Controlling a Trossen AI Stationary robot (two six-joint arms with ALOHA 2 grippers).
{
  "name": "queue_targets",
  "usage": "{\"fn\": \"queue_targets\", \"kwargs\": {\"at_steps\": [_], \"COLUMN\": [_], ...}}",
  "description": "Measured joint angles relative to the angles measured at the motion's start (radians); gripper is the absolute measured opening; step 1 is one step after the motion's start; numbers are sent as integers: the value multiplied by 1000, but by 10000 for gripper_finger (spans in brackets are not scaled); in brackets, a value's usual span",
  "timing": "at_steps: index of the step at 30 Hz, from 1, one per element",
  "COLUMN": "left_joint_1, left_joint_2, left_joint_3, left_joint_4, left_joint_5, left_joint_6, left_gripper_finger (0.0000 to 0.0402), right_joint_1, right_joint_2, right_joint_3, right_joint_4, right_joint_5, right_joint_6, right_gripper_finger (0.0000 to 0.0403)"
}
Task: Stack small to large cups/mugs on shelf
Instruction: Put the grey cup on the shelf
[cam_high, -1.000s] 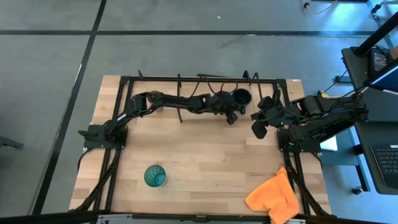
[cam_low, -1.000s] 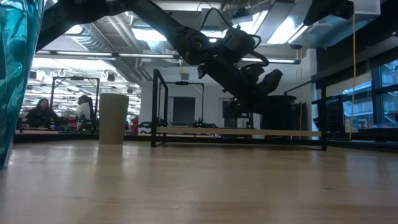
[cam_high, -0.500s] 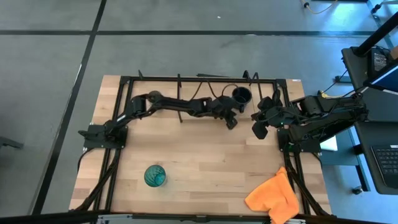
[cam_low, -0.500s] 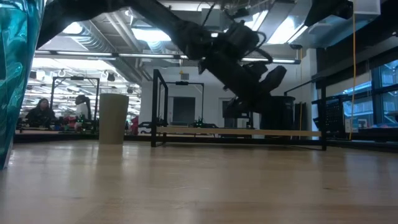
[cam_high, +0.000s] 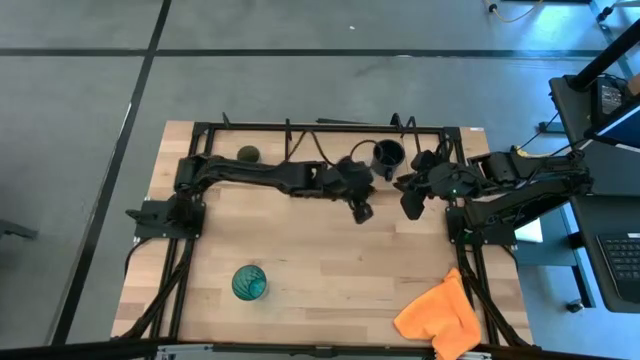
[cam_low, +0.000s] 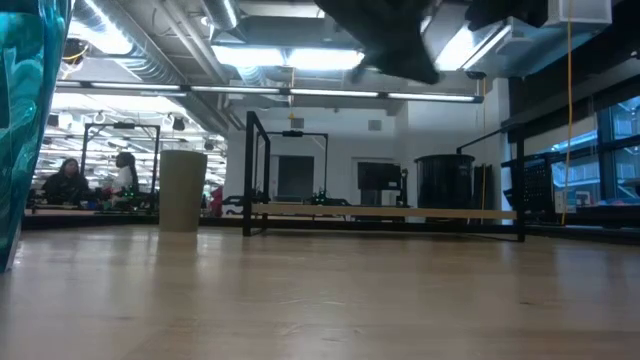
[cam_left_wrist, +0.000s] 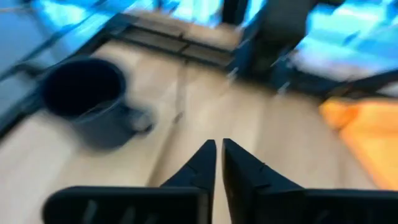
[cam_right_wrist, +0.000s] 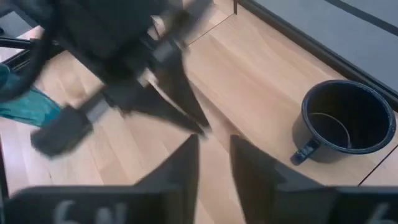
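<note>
The dark navy mug (cam_high: 388, 155) stands upright on the shelf (cam_low: 330, 212), handle toward the near side; it also shows as the mug (cam_right_wrist: 348, 121) and, blurred, the mug (cam_left_wrist: 84, 102). The olive-tan cup (cam_high: 247, 154) stands on the table left of the shelf. The teal tumbler (cam_high: 249, 283) stands near the near edge. My left gripper (cam_high: 360, 210) hangs shut above the table, near and left of the mug. My right gripper (cam_high: 408, 200) is open, just right of it, touching nothing.
An orange cloth (cam_high: 440, 315) lies at the table's near right corner. Black frame rods (cam_high: 300, 127) run along the far edge and both sides. Bare wood (cam_high: 330, 260) lies between tumbler and cloth. In the low view people (cam_low: 70, 180) sit in the room beyond.
My left gripper has drawn back from beside the navy mug toward the near edge and a little left, and has risen to the top of the low view. Its arm has swung aside, uncovering the olive-tan cup. The mug stays where it was.
</note>
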Motion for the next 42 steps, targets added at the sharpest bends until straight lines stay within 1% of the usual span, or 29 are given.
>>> {"fn": "queue_targets", "kwargs": {"at_steps": [5, 8, 10, 13, 15, 17, 19, 22, 26, 29, 31, 34, 36, 39, 42], "left_joint_1": [-37, -62, -87, -128, -145, -162, -171, -145, -37, 81, 179, 330, 430, 571, 683], "left_joint_2": [-99, -146, -188, -271, -337, -420, -512, -657, -833, -909, -930, -924, -893, -827, -774], "left_joint_3": [-2, -3, -19, -83, -153, -241, -329, -438, -496, -497, -497, -497, -497, -497, -497], "left_joint_4": [-309, -486, -595, -769, -847, -914, -903, -901, -901, -890, -867, -863, -865, -875, -875], "left_joint_5": [-220, -334, -419, -528, -565, -568, -542, -439, -361, -300, -248, -101, -21, 57, 123], "left_joint_6": [-34, -82, -123, -256, -375, -475, -521, -540, -538, -461, -397, -296, -231, -155, -74], "left_gripper_finger": [67, 92, 105, 120, 129, 134, 135, 134, 133, 132, 132, 134, 133, 132, 131], "right_joint_1": [-5, -5, -5, -6, -6, -6, -6, -5, -5, -5, -5, -6, -6, -6, -6], "right_joint_2": [0, 0, 2, 11, 17, 28, 36, 47, 64, 76, 84, 97, 106, 120, 133], "right_joint_3": [0, 0, 0, 0, 0, 0, 0, 0, 0, 0, 0, 0, 0, 0, 0], "right_joint_4": [-1, -1, 0, -1, -1, -1, -1, 2, 10, 13, 13, 16, 17, 16, 16], "right_joint_5": [3, 8, 10, 13, 12, 12, 11, 5, -18, -21, -23, -22, -22, -23, -23], "right_joint_6": [-10, -18, -18, -18, -18, -18, -18, -18, 2, 16, 32, 53, 69, 111, 154], "right_gripper_finger": [166, 197, 210, 220, 222, 222, 222, 222, 222, 222, 222, 223, 223, 223, 223]}}
